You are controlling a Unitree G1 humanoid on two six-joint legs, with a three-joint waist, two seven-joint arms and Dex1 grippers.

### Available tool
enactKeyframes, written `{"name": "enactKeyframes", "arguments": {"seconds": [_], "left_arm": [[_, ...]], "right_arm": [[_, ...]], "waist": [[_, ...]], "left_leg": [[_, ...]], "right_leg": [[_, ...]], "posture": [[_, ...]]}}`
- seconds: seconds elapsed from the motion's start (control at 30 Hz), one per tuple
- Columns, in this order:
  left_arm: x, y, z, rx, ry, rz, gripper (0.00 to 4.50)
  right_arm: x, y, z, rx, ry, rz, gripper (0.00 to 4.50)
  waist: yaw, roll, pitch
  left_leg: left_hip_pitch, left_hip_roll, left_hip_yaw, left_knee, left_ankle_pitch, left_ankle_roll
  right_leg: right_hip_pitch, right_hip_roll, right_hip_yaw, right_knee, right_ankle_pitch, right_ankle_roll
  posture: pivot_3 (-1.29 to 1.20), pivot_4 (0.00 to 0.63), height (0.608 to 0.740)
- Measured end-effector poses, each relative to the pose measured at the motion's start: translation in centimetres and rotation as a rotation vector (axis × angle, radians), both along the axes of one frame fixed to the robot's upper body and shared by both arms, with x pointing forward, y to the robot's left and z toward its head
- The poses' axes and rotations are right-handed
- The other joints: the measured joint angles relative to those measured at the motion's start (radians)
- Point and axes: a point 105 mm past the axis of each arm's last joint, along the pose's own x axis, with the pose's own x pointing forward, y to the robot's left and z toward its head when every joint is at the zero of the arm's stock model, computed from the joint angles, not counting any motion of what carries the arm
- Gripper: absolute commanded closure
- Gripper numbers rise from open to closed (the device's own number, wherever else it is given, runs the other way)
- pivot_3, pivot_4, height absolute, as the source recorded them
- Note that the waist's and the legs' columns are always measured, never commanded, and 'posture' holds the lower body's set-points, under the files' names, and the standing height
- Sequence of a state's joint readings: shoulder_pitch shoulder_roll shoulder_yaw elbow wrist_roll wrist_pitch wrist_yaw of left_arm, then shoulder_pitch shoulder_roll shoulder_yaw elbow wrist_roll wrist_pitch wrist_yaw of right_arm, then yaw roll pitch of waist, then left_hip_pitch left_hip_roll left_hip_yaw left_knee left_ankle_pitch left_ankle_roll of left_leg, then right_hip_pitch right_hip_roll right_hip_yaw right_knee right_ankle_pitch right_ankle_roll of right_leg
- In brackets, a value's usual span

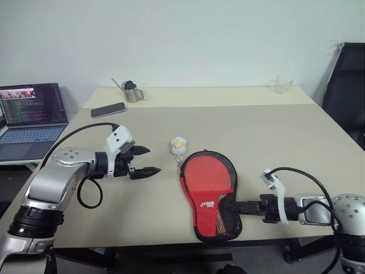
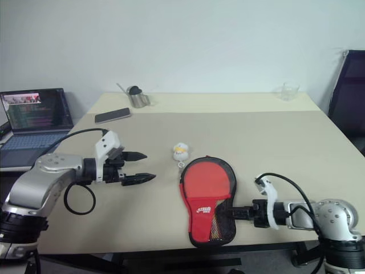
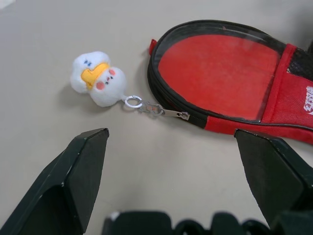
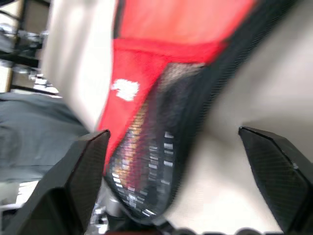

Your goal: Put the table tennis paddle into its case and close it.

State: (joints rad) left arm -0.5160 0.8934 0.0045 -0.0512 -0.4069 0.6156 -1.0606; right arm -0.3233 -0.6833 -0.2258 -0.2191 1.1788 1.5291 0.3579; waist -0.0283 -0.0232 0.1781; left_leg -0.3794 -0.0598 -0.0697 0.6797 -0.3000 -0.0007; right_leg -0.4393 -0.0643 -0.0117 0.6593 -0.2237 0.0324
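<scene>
Two tools hang over the tabletop [image 1: 274,148], each with its fingers spread wide and pinching nothing. Nearest, the right tool [image 1: 234,208] points at the narrow handle end of the case [image 1: 212,197], its tips just beside the mesh pocket. The table tennis paddle [image 1: 206,174] lies inside the case, its red face showing through the clear round window directly beyond that tool. Farther along the same line, the zip pull and the small white charm [image 1: 179,146] rest on the tabletop just past the case's rounded end, between the case and the left tool [image 1: 144,161], which hovers well apart from both, aimed toward them.

Judging by this, the insertion looks done; so does the closing, since the black zip rim runs closed around the head.

From the left wrist, the zip pull [image 3: 173,113] and its ring link to the charm show plainly, detail the head views leave too small to read. From the right wrist, the mesh pocket's weave shows close up but blurred, whereas the head views give the whole layout.
</scene>
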Motion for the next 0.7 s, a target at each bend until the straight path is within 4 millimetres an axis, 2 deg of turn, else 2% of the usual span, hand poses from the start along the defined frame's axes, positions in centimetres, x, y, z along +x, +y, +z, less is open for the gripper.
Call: {"name": "enactKeyframes", "arguments": {"seconds": [0.1, 0.2, 0.27, 0.3, 0.37, 0.43, 0.53, 0.6, 0.7], "left_arm": [[0.5, 0.3, 0.1, -0.020, -0.010, 0.028, 0.00], [1.5, 0.4, 0.6, -0.069, -0.032, 0.068, 0.00], [2.7, 0.5, 1.3, -0.101, -0.061, 0.114, 0.00], [3.4, 0.6, 1.6, -0.119, -0.075, 0.148, 0.00], [4.4, 0.4, 2.1, -0.142, -0.091, 0.185, 0.00], [5.3, 0.2, 2.2, -0.156, -0.096, 0.217, 0.00], [6.6, -1.5, 2.0, -0.177, -0.089, 0.228, 0.00], [7.2, -2.4, 1.3, -0.172, -0.070, 0.239, 0.00], [8.4, -4.0, 0.0, -0.189, -0.018, 0.270, 0.00]], "right_arm": [[1.4, -2.7, 1.6, -0.097, -0.122, -0.051, 0.03], [4.4, -3.4, 4.6, -0.163, -0.353, -0.079, 0.03], [6.6, -2.3, 7.4, -0.137, -0.542, -0.095, 0.03], [7.9, -1.1, 8.9, -0.135, -0.683, -0.098, 0.03], [8.9, 1.7, 10.1, -0.130, -0.877, -0.054, 0.03], [9.2, 4.9, 8.8, -0.134, -0.960, 0.021, 0.03], [9.3, 9.3, 5.0, -0.129, -0.954, 0.106, 0.03], [9.5, 10.5, 3.2, -0.130, -0.938, 0.109, 0.03], [10.0, 10.9, 1.6, -0.131, -0.925, 0.087, 0.03]], "waist": [[0.000, 0.000, 0.000], [-0.005, -0.001, 0.001], [-0.006, -0.002, 0.001], [-0.006, -0.002, 0.001], [-0.004, -0.002, 0.001], [-0.002, -0.003, 0.000], [0.002, -0.004, 0.000], [0.005, -0.004, 0.000], [0.008, -0.004, 0.000]], "left_leg": [[0.001, 0.000, 0.000, 0.000, 0.000, 0.000], [0.003, 0.002, 0.002, 0.000, 0.000, 0.000], [0.004, 0.003, 0.003, 0.000, 0.000, 0.000], [0.006, 0.003, 0.003, 0.000, 0.000, 0.000], [0.006, 0.003, 0.002, 0.000, 0.000, -0.001], [0.005, 0.003, 0.001, 0.000, 0.002, -0.003], [-0.001, 0.000, 0.001, 0.001, 0.003, -0.005], [-0.003, -0.001, 0.000, 0.002, 0.003, -0.005], [-0.003, -0.002, 0.000, 0.002, 0.003, -0.005]], "right_leg": [[0.001, 0.001, 0.000, 0.000, 0.000, 0.000], [0.002, 0.002, 0.000, 0.000, 0.000, 0.000], [0.002, 0.003, 0.000, 0.001, 0.000, 0.000], [0.003, 0.004, 0.001, 0.002, 0.000, 0.000], [0.004, 0.004, 0.001, 0.002, 0.000, 0.000], [0.003, 0.004, 0.001, 0.002, 0.000, 0.000], [-0.003, 0.002, 0.001, 0.002, 0.001, 0.000], [-0.003, 0.000, 0.001, 0.000, 0.001, 0.000], [-0.003, 0.000, 0.000, -0.001, 0.001, 0.001]], "posture": [[0.00, 0.150, 0.740], [0.00, 0.150, 0.740], [0.00, 0.150, 0.740], [0.00, 0.150, 0.740], [0.00, 0.150, 0.740], [0.00, 0.150, 0.740], [0.00, 0.150, 0.740], [0.00, 0.150, 0.740], [0.00, 0.150, 0.740]]}}
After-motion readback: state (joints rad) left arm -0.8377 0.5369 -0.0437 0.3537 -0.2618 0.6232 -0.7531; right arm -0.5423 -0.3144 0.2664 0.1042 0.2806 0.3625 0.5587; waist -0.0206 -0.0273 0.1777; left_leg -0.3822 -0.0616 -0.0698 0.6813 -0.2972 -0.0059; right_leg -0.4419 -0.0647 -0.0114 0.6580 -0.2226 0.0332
